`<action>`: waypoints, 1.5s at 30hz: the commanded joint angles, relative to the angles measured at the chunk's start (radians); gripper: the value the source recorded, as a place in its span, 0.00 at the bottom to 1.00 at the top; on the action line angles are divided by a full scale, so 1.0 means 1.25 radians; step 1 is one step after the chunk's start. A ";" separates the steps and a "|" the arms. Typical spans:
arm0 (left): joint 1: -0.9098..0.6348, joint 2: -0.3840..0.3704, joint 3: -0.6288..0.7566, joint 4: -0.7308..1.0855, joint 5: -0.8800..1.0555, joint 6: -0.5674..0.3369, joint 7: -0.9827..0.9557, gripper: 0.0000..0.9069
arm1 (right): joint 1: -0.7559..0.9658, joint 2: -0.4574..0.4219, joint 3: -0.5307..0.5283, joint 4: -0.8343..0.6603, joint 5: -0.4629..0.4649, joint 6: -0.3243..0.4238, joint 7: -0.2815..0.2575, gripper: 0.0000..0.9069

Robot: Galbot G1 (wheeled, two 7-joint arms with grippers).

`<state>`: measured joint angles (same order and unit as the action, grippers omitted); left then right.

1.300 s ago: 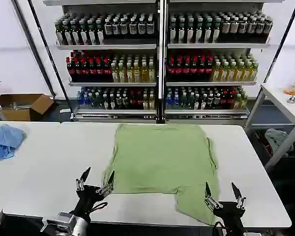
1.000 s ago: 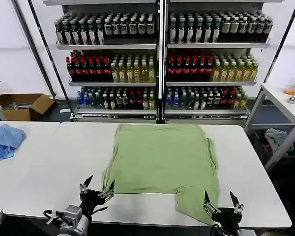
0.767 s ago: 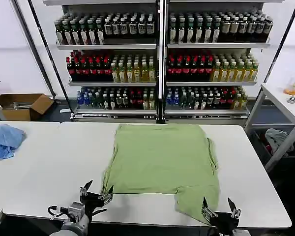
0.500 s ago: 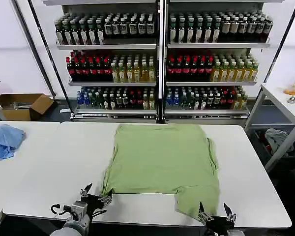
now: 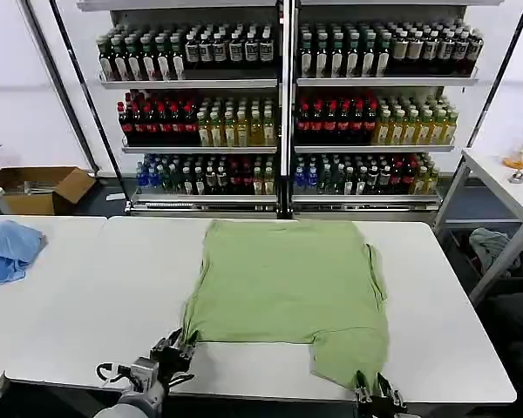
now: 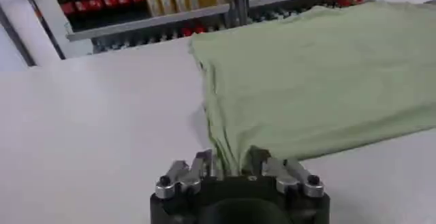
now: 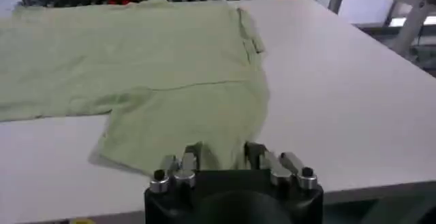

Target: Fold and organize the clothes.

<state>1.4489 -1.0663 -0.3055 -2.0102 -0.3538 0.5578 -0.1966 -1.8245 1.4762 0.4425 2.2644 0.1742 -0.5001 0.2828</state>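
Two hands work the near edge. Head view: green shirt (image 5: 289, 292) lies flat mid-bench (image 5: 87, 296). Left wrist: left hand (image 6: 231, 167) pinches the near-left corner. Right wrist: right hand (image 7: 221, 156) grips the near-right flap, probably to fold it away.

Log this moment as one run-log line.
step: grasp near hem | left gripper: shut on shirt near-left corner | right gripper: shut on shirt near-right edge | shirt: flat on table
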 commanded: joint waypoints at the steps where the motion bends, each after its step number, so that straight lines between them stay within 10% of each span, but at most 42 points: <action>1: -0.001 0.000 0.004 0.013 -0.009 0.015 0.001 0.07 | -0.001 0.002 -0.004 -0.006 0.006 -0.008 0.007 0.00; 24: 0.099 0.024 -0.081 -0.167 -0.107 -0.015 0.009 0.06 | -0.098 -0.030 0.073 0.153 0.024 0.130 -0.054 0.00; 45: 0.047 0.076 -0.147 -0.202 -0.241 -0.001 0.016 0.07 | 0.007 -0.100 0.173 0.164 0.129 0.127 -0.063 0.00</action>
<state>1.5302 -0.9751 -0.4803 -2.2618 -0.6141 0.5598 -0.1762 -1.8171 1.3488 0.6315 2.4426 0.3221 -0.3527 0.2107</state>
